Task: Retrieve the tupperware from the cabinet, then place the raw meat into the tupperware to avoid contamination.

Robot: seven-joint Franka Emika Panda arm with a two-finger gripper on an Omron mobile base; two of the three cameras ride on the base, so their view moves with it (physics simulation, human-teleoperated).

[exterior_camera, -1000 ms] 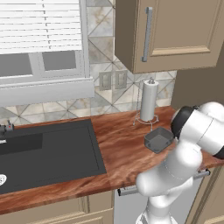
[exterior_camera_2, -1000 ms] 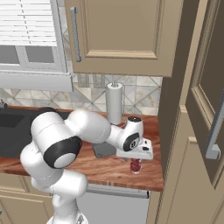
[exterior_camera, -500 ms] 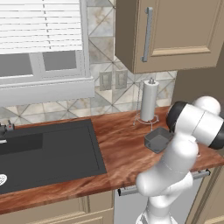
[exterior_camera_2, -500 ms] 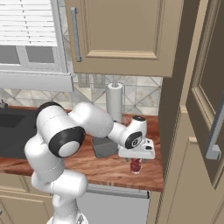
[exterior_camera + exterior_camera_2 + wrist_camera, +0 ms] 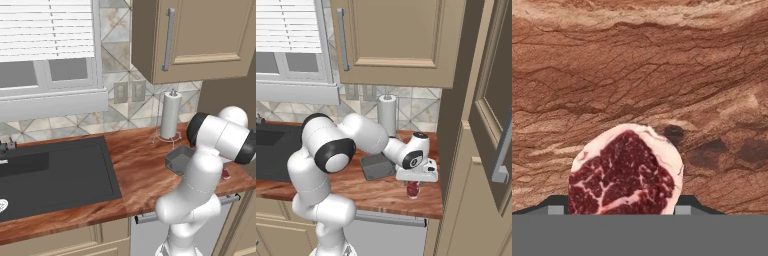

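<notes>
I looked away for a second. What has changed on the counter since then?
The arm's elbow swung forward, and the tool kept low over the raw meat with the fingers straddling it. The meat, the tupperware beside it and the paper towel roll stayed in place.

Reddish wooden counter (image 5: 381, 189) with tupperware (image 5: 377, 166), raw meat (image 5: 413, 188), paper-towel holder (image 5: 387, 114).
</notes>
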